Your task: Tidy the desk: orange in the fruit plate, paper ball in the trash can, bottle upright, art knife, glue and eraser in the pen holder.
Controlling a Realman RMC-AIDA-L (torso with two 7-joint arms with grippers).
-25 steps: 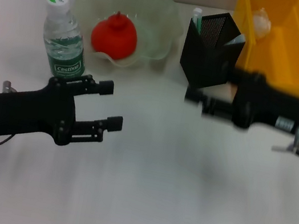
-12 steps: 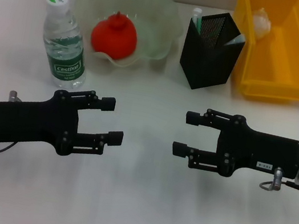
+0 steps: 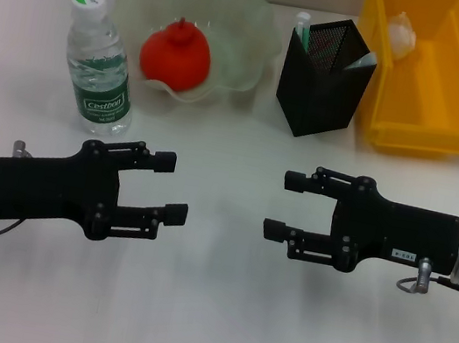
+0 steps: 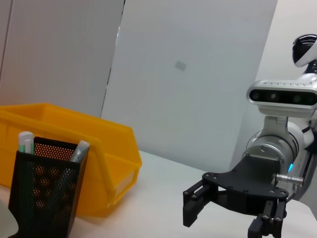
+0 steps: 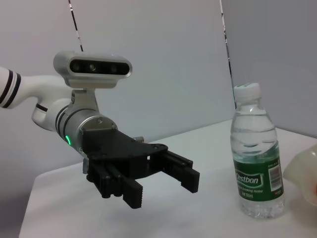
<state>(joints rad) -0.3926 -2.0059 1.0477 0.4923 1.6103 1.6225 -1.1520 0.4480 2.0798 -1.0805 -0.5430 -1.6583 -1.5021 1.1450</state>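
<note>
the left gripper [image 3: 170, 186] hangs over the bare white table [image 3: 205, 309] on the left side, its fingers spread apart and holding nothing. the right gripper [image 3: 286, 205] hangs opposite it on the right, fingers also spread and empty, the two facing each other with a gap between them. the bottle [image 3: 98, 61] stands upright near the back left, just beside the fruit plate [image 3: 239, 13], and the orange [image 3: 175, 54] sits inside that plate. the pen holder [image 3: 324, 80] stands to the right of the plate with a couple of items sticking out of its mouth. the trash can [image 3: 458, 87] is just beside the holder, and the paper ball [image 3: 400, 33] lies inside it.
</note>
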